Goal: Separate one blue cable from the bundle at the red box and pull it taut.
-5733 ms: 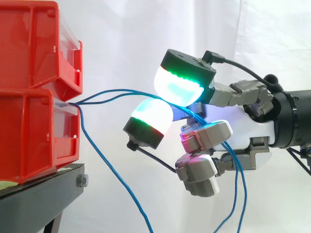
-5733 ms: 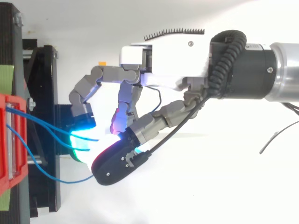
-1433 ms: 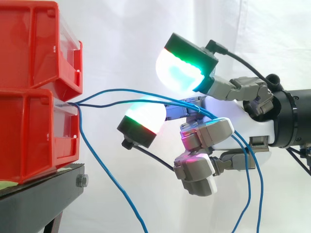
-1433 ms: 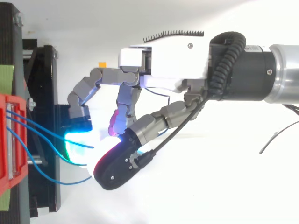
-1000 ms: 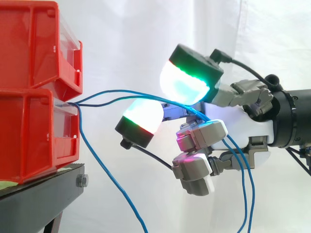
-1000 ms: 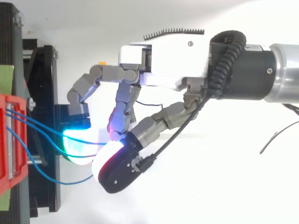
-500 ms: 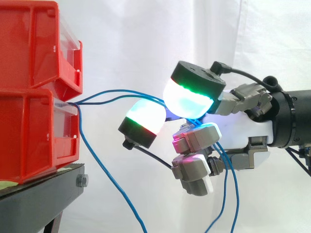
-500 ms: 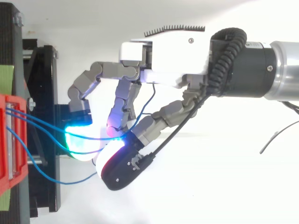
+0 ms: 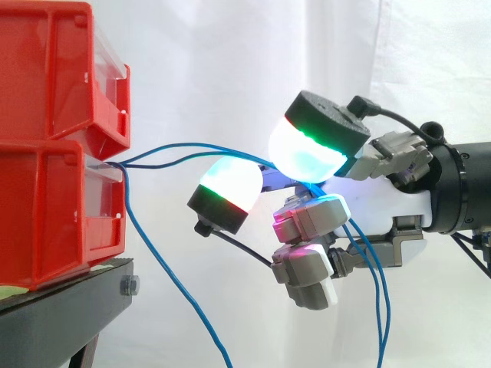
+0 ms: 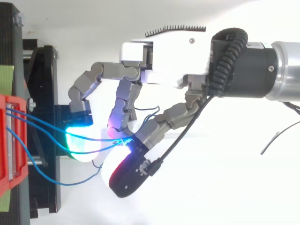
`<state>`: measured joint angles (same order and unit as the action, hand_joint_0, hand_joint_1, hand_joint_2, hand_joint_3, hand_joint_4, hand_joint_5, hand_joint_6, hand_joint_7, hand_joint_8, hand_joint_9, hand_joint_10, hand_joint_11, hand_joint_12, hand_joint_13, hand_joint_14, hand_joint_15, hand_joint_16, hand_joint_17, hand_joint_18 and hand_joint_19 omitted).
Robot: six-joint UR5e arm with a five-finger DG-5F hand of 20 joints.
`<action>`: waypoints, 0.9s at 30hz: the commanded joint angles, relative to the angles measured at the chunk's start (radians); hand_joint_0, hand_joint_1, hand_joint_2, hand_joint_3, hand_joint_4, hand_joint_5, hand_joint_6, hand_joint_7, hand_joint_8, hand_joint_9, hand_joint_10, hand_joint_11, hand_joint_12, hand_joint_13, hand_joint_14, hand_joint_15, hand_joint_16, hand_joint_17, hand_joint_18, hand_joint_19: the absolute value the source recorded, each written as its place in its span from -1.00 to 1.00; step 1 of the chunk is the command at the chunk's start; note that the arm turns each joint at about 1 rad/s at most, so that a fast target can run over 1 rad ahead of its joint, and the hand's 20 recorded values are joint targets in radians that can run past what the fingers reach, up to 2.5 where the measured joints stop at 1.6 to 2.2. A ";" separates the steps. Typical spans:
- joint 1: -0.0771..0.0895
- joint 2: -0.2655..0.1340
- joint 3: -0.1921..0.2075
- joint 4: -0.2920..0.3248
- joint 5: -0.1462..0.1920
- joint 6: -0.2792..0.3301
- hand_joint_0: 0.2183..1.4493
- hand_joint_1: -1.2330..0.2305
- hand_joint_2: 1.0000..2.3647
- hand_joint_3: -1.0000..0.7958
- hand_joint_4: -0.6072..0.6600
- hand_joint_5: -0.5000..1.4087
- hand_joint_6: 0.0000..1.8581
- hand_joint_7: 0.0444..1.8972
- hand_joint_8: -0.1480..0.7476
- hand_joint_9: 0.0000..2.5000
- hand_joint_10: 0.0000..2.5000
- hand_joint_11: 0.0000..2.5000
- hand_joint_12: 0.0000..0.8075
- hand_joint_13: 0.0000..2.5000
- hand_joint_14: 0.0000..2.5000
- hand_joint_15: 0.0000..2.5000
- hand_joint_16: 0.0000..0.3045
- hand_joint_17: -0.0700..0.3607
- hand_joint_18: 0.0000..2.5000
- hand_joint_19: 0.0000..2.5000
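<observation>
Blue cables [image 9: 192,146] come out of the lower red box [image 9: 54,215] at the left. Two of them run right into my hand [image 9: 383,199], also seen from above as the hand [image 10: 164,61]. They pass under the green-glowing thumb pad [image 9: 307,153], which presses them against a curled finger [image 9: 311,215], then hang down behind the hand. In the top view both cables [image 10: 47,125] meet at that pinch. A second glowing finger pad [image 9: 230,184] sits just below the two cables. A third blue cable [image 9: 169,276] drops free from the box.
A second red bin [image 9: 54,69] is stacked on the lower one, both on a black stand [image 9: 61,314]. A white curtain hangs behind. Green tape [image 10: 5,75] marks the stand's top. Open space lies right of and below the hand.
Over the last second the thumb has swung down onto the cables and then shifted toward the palm. The hanging cable tails moved with it. The arm and the bins stayed put.
</observation>
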<state>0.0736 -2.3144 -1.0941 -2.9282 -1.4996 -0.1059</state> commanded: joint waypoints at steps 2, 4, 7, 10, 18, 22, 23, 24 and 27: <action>0.000 0.000 0.000 0.000 -0.001 0.000 -0.62 -0.54 -1.00 -0.44 0.08 -0.63 -0.04 -0.10 0.02 0.05 -0.99 0.09 -0.01 -0.09 -0.98 -0.18 -0.67 -0.15 -0.23 -0.24; 0.000 0.000 0.000 0.000 0.001 0.000 -0.61 -0.44 -1.00 -0.44 0.08 -0.63 -0.05 -0.13 0.03 0.06 -0.99 0.09 0.00 -0.09 -0.98 -0.18 -0.67 -0.16 -0.23 -0.24; 0.000 0.000 0.000 0.003 0.001 0.000 -0.50 -0.24 -1.00 -0.44 0.05 -0.62 -0.06 -0.06 -0.02 0.08 -0.99 0.11 -0.07 -0.08 -0.98 -0.17 -0.71 -0.21 -0.24 -0.22; 0.000 0.000 0.000 0.001 0.001 0.000 -0.38 -0.17 -1.00 -0.44 0.00 -0.61 -0.07 -0.03 -0.06 0.09 -0.99 0.11 -0.12 -0.08 -0.98 -0.16 -0.73 -0.25 -0.25 -0.20; 0.000 0.000 -0.001 0.003 0.001 -0.001 -0.28 -0.47 -0.98 -0.28 -0.05 -0.61 -0.07 0.05 -0.06 0.08 -0.99 0.12 -0.12 -0.08 -0.98 -0.16 -0.74 -0.25 -0.24 -0.21; 0.000 0.000 -0.001 0.000 -0.001 0.000 -0.24 -0.54 -0.98 -0.27 -0.09 -0.62 -0.06 0.03 -0.05 0.07 -0.99 0.11 -0.12 -0.08 -0.98 -0.16 -0.73 -0.25 -0.24 -0.22; 0.000 0.000 -0.001 0.000 -0.001 0.000 -0.23 -0.55 -0.98 -0.28 -0.10 -0.62 -0.05 0.02 -0.06 0.07 -0.99 0.11 -0.14 -0.09 -0.98 -0.16 -0.74 -0.25 -0.23 -0.22; 0.000 0.000 -0.001 0.000 -0.001 0.000 -0.21 -0.57 -0.98 -0.28 -0.11 -0.62 -0.05 0.03 -0.05 0.06 -0.99 0.12 -0.12 -0.08 -0.98 -0.17 -0.74 -0.25 -0.23 -0.23; 0.000 0.000 -0.001 0.000 -0.001 0.000 -0.16 -0.61 -0.99 -0.33 -0.15 -0.62 -0.04 0.06 -0.06 0.06 -0.99 0.11 -0.12 -0.09 -0.98 -0.17 -0.73 -0.25 -0.23 -0.25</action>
<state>0.0737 -2.3147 -1.0945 -2.9282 -1.4999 -0.1059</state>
